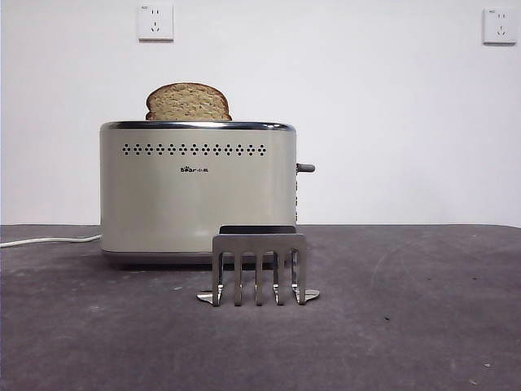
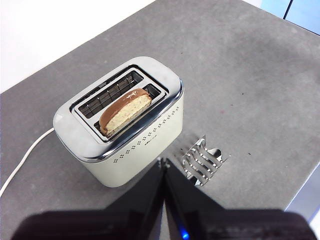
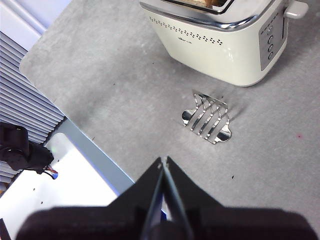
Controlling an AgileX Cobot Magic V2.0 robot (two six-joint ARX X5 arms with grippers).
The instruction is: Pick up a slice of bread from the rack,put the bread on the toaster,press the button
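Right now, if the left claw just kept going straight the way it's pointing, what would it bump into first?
Probably the toaster: the shut left gripper aims at its lower front wall, with the rack just to one side. Depth is hard to judge from here.

centre frame, the toaster (image 1: 198,191) stands on the worktop (image 1: 407,326); the slice of bread (image 1: 189,103) sits in its slot; the rack (image 1: 259,267) stands just before it, lower centre.

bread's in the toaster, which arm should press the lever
Right, probably. The lever sticks out of the toaster end facing the right gripper; the left gripper sees only the long side. Both are shut, holding nothing.
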